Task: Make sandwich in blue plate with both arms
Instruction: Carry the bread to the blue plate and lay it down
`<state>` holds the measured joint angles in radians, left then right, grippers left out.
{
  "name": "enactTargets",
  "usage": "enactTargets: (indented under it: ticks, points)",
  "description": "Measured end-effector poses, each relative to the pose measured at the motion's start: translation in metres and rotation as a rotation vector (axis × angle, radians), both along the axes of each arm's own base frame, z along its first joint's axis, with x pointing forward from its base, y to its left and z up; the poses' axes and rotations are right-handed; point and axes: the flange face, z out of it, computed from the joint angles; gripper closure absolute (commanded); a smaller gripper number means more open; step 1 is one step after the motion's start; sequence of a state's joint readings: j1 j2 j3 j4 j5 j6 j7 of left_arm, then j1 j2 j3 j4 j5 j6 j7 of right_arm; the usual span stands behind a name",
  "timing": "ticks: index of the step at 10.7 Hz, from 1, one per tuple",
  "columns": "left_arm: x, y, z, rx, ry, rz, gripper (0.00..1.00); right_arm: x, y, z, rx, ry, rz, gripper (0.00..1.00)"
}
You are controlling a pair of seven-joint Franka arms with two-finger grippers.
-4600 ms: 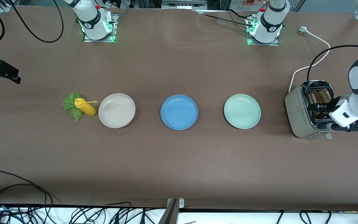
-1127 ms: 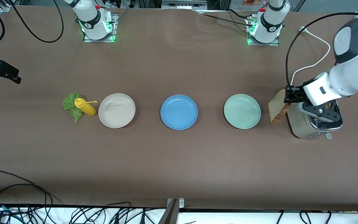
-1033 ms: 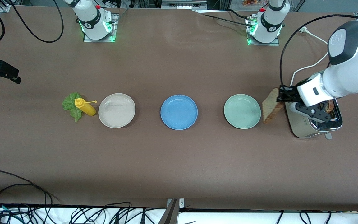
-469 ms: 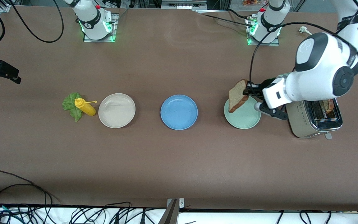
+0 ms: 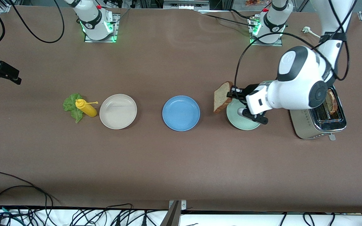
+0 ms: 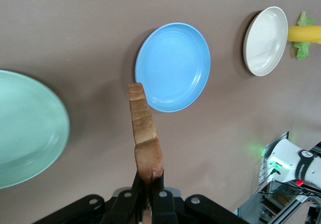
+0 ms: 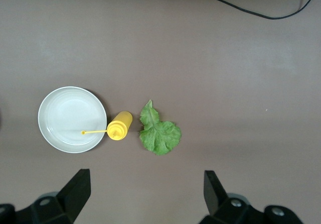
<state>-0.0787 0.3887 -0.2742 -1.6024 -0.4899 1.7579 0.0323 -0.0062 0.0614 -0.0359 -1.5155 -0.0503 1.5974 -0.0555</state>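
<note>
Your left gripper [image 6: 149, 196] pinches the toast slice [image 5: 222, 96] by one crust edge; it looks light and crumbly, so avoid squeezing. Right gripper [image 7: 145, 196] waits spread.

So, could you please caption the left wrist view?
Left gripper carries a toast slice toward the blue plate.

The left gripper [image 5: 233, 93] clamps a toast slice [image 5: 222, 96] on edge over the table between the blue plate [image 5: 181, 113] and the pale green plate [image 5: 242, 121]; a toaster [image 5: 313, 121] stands toward the left arm's end. Lettuce [image 5: 71, 106] lies near a yellow bottle [image 5: 86, 108] beside the beige plate [image 5: 118, 111].
</note>
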Motion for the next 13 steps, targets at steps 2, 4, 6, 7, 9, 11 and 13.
enactTargets:
  ticks: [2,4,6,7,9,11,13]
  points:
    - [0.0,-0.029,-0.016,-0.02,0.019,0.01,1.0,0.0,0.0,0.0,0.0,0.0,0.0,0.0]
    - [0.0,-0.048,-0.028,-0.035,0.032,0.019,1.0,0.0,0.0,0.0,0.0,0.0,0.0,0.0]
    - [0.005,-0.061,-0.045,-0.077,0.047,0.068,1.0,0.0,0.0,0.0,0.0,0.0,0.0,0.0]
    - [0.007,-0.068,-0.058,-0.093,0.053,0.092,1.0,0.0,0.0,0.0,0.0,0.0,0.0,0.0]
    - [0.009,-0.088,-0.083,-0.127,0.056,0.129,1.0,0.0,0.0,0.0,0.0,0.001,0.0,0.0]
    - [0.007,-0.111,-0.098,-0.154,0.059,0.148,1.0,0.0,0.0,0.0,0.0,0.001,0.0,0.0]
    - [0.004,-0.131,-0.109,-0.187,0.056,0.174,1.0,0.0,0.0,0.0,0.0,0.001,0.0,0.0]
